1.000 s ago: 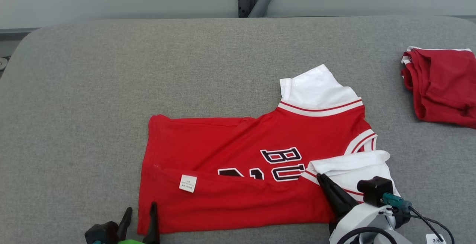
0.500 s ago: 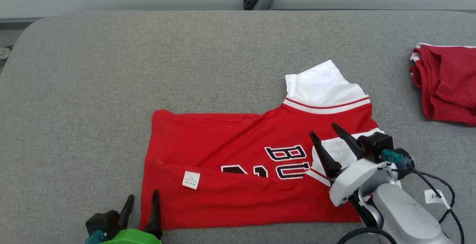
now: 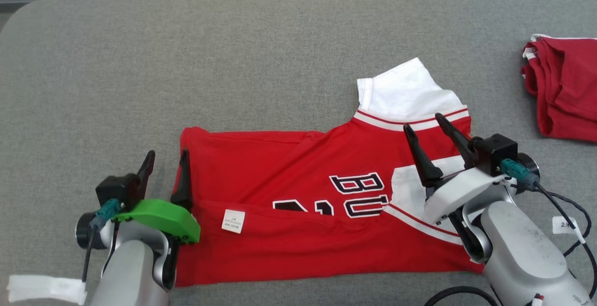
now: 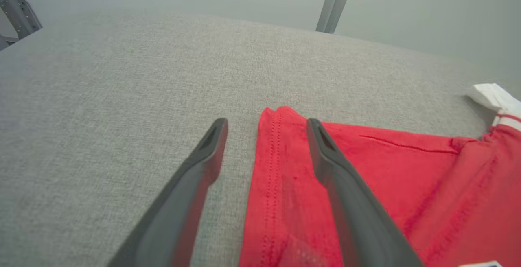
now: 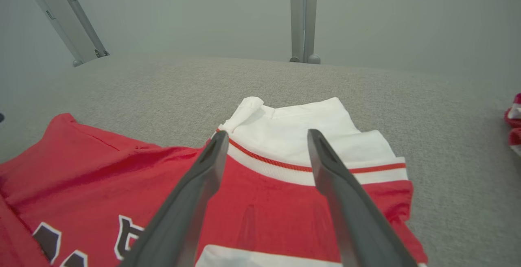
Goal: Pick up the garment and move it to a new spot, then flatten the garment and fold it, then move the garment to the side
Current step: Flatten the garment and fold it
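Passage left of garment [image 3: 289,245] (pile [image 3: 566,96] right).

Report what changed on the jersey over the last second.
The right claw let go of the near white sleeve, opened, and moved forward toward the far sleeve. The left claw, open, advanced to the hem corner. That sleeve spread flat; the rest of the jersey and the red garment at right stayed put; the camera tilted.

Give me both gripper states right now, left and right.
Left gripper: open, holding nothing, fingers either side of the jersey edge.
Right gripper: open, holding nothing, above the jersey.
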Robot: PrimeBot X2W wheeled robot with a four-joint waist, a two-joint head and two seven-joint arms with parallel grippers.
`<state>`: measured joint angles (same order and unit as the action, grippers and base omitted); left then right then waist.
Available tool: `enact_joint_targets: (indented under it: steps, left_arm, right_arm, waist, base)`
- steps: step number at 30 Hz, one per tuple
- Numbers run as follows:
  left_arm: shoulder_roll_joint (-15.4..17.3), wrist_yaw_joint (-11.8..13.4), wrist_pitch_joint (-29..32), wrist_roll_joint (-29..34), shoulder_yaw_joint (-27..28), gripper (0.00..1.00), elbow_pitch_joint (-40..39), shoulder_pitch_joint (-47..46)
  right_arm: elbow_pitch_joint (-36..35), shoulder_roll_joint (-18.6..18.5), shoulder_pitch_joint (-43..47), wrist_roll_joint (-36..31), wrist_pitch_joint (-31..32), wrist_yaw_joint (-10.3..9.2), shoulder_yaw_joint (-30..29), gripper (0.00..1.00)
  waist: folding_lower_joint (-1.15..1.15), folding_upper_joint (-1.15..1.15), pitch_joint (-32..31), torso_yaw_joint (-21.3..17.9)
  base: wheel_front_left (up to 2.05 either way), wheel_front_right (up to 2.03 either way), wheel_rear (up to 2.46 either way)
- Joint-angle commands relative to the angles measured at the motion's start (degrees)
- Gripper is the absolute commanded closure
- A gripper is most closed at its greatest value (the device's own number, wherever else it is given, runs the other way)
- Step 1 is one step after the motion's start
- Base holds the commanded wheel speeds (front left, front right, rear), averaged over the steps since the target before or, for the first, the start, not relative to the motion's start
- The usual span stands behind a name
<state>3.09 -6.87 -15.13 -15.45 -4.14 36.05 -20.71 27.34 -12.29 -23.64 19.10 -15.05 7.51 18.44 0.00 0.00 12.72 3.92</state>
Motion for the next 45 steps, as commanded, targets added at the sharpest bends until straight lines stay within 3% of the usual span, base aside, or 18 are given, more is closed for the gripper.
enact_joint_targets:
  steps: [1, 10, 11, 12, 13, 14, 15, 22, 31, 37, 38, 39, 40, 45]
  left_arm:
    - [0.6, -0.2, 0.0, 0.3, 0.2, 0.0, 0.8, -1.4]
    - [1.8, -0.5, 0.0, 0.8, 1.3, 0.0, 10.5, -10.7]
    - [1.7, -0.5, 0.0, 0.7, 1.3, 0.05, 11.2, -11.3]
    - [1.6, -0.5, 0.0, 0.7, 1.3, 0.21, 11.9, -11.7]
    - [1.5, -0.5, 0.0, 0.7, 1.2, 0.56, 12.4, -12.1]
    - [1.5, -0.5, 0.1, 0.7, 1.2, 0.74, 12.8, -12.4]
    - [1.4, -0.6, 0.1, 0.8, 1.3, 1.0, 13.0, -12.7]
    - [0.8, -0.6, 0.1, 1.3, 0.4, 1.0, 12.2, -14.2]
    - [0.1, -0.6, 0.0, -1.1, -4.4, 1.0, 8.0, -15.8]
    - [-0.1, -0.6, 0.0, -4.0, -8.0, 1.0, 6.6, -16.4]
    - [-0.1, -0.6, 0.0, -4.4, -8.5, 1.0, 6.5, -16.5]
    - [-0.1, -0.6, 0.0, -4.4, -8.5, 1.0, 6.5, -16.5]
    - [-0.1, -0.6, 0.0, -4.9, -9.1, 1.0, 6.4, -16.8]
    - [-0.1, -0.6, 0.0, -4.9, -8.5, 1.0, 6.6, -16.8]
  right_arm:
    - [-0.3, -0.3, -0.9, -0.3, -0.1, -0.06, 0.0, 0.0]
    - [-1.6, -1.0, -6.0, -0.1, -0.1, -0.06, -1.2, 0.0]
    - [-1.8, -1.3, -6.6, 0.1, -0.1, -0.06, -1.5, 0.0]
    - [-2.0, -1.6, -7.2, 0.3, -0.1, -0.06, -1.7, 0.0]
    - [-2.1, -1.8, -7.7, 0.2, -0.1, -0.06, -1.6, 0.0]
    - [-2.0, -2.3, -8.2, 0.1, -0.1, -0.05, -1.1, 0.0]
    - [-1.6, -2.8, -8.9, 0.3, -0.1, -0.06, -0.9, 0.0]
    - [6.7, -6.4, -18.3, 2.5, 2.1, -0.06, 1.8, 0.0]
    - [19.7, -7.0, -30.7, 5.1, 17.1, -0.06, 5.7, 0.0]
    - [26.5, -6.3, -34.4, 4.7, 22.5, -0.06, 8.3, 0.0]
    - [27.1, -6.0, -34.6, 4.5, 22.7, -0.06, 9.1, 0.34]
    - [27.1, -6.0, -34.6, 4.5, 22.7, -0.06, 9.1, 0.34]
    - [27.7, -6.1, -35.3, 4.2, 21.3, -0.05, 10.0, 1.0]
    - [28.9, -6.7, -36.7, 4.5, 18.0, -0.09, 10.2, 1.0]
  waist:
    - [0.0, 0.0, 2.0, -1.7]
    - [0.0, 0.0, 7.0, -4.5]
    - [0.0, 0.0, 7.4, -4.5]
    - [0.0, 0.0, 7.7, -4.5]
    - [0.0, 0.0, 7.9, -4.5]
    - [0.0, 0.0, 8.1, -4.4]
    - [0.0, 0.0, 8.4, -4.3]
    - [0.0, 0.0, 10.2, -1.8]
    - [0.0, 0.0, 12.3, 3.4]
    - [0.0, 0.0, 13.4, 5.0]
    - [0.0, 0.0, 13.5, 5.1]
    - [0.0, 0.0, 13.5, 5.1]
    - [0.0, 0.0, 13.7, 5.2]
    - [0.0, 0.0, 13.4, 4.6]
  base:
    - [0.0, 0.0, 0.0]
    - [0.0, 0.0, 0.0]
    - [0.0, 0.0, 0.0]
    - [0.0, 0.0, 0.0]
    - [0.0, 0.0, 0.0]
    - [0.0, 0.0, 0.0]
    - [0.0, 0.0, 0.0]
    - [0.0, 0.0, 0.0]
    - [0.0, 0.0, 0.0]
    - [0.0, 0.0, 0.0]
    - [0.0, 0.0, 0.0]
    - [0.0, 0.0, 0.0]
    - [0.0, 0.0, 0.0]
    - [0.0, 0.0, 0.0]
